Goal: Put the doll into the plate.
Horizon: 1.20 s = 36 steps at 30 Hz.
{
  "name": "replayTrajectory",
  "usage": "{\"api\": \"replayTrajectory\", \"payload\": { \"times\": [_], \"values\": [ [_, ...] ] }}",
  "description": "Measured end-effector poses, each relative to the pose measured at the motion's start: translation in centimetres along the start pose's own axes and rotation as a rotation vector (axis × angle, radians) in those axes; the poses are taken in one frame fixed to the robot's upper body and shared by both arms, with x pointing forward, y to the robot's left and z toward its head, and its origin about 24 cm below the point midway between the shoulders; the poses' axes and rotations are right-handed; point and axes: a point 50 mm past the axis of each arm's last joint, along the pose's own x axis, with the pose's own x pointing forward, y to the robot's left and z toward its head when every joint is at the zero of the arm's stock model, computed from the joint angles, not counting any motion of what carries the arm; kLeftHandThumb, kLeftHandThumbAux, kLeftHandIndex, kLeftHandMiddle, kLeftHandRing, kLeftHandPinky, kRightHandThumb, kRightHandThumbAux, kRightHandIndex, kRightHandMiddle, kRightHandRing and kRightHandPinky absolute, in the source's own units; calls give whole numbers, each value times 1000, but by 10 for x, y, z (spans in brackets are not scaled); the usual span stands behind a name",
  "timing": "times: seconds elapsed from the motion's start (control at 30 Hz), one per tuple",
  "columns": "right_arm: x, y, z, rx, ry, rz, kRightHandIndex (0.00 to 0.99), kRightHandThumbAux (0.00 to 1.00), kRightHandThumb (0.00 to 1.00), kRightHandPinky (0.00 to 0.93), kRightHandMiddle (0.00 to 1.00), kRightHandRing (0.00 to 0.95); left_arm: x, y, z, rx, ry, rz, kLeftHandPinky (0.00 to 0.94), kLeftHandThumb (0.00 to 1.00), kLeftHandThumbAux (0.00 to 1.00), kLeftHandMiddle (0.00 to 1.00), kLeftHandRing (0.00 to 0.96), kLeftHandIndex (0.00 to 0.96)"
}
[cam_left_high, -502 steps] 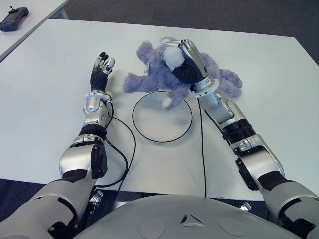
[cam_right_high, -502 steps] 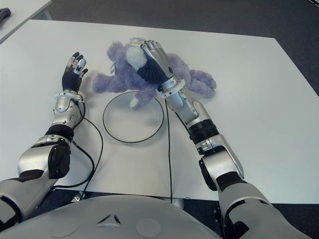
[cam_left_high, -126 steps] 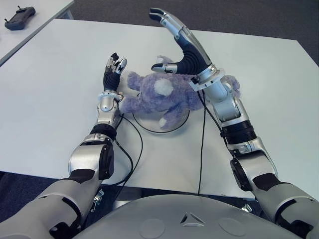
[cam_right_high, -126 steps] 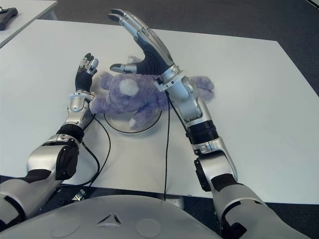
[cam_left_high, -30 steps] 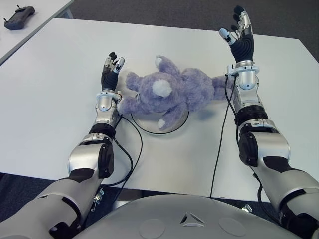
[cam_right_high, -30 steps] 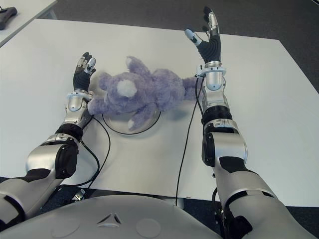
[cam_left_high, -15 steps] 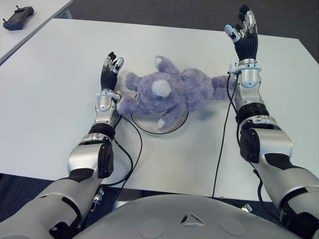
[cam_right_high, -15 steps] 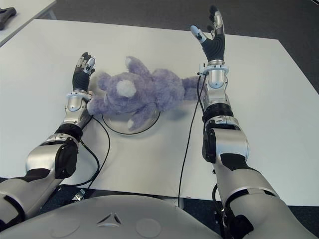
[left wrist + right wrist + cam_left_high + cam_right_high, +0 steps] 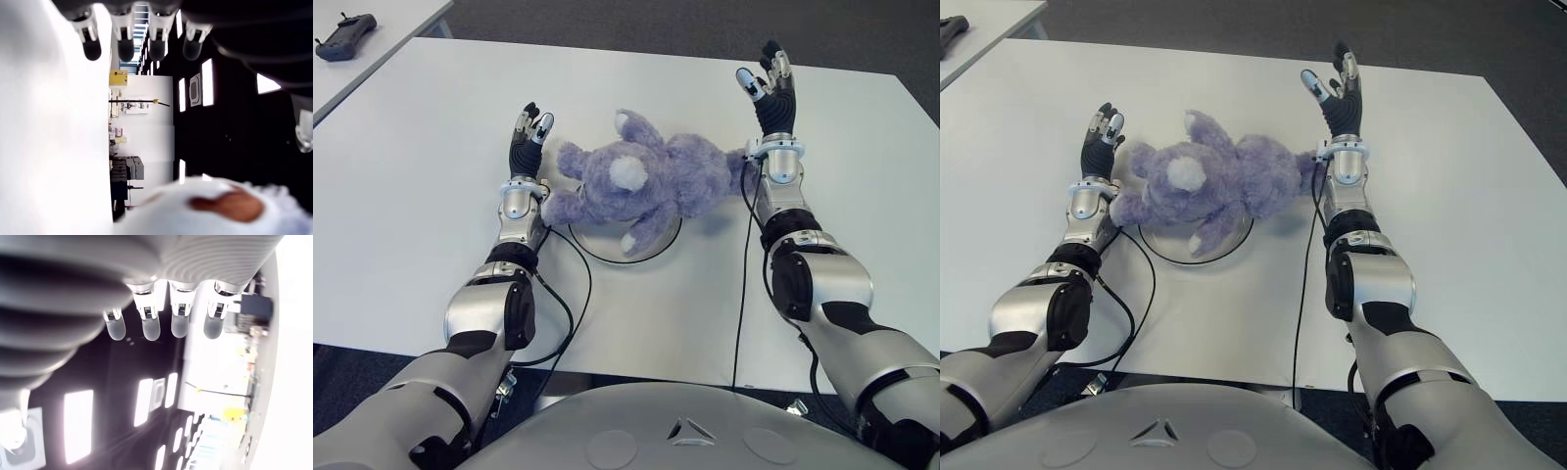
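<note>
On the white table (image 9: 431,127), purple doll (image 9: 646,186) lying across the plate (image 9: 607,253), no writing readable, left hand (image 9: 525,137) and right hand (image 9: 771,93) flanking it, fingers straight, apart, empty.

An office-like lab or test room: plain white table (image 9: 421,147) over dark grey carpet (image 9: 636,20), second white table (image 9: 382,24) alongside with black handheld controller (image 9: 345,22) on it. Through wrist views, dark ceiling with rectangular light panels (image 9: 78,426).

We saw the table (image 9: 411,147) from two head eyes looking down; wrist cameras faced along each arm's fingers.
</note>
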Motion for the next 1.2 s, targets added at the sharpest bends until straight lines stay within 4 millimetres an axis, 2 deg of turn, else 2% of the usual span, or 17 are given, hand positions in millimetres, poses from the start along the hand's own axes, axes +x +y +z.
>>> {"api": "replayTrajectory", "payload": {
  "times": [0.43, 1.2],
  "values": [
    [-5, 3, -14, 60, 93, -32, 1, 589, 0, 0, 10, 0, 0, 1, 0, 0, 1, 6, 0, 0, 409, 34, 0, 40],
    [-23, 27, -34, 183, 187, -51, 23, 621, 0, 0, 24, 0, 1, 2, -1, -3, 3, 16, 0, 0, 420, 53, 0, 24]
  ]
}}
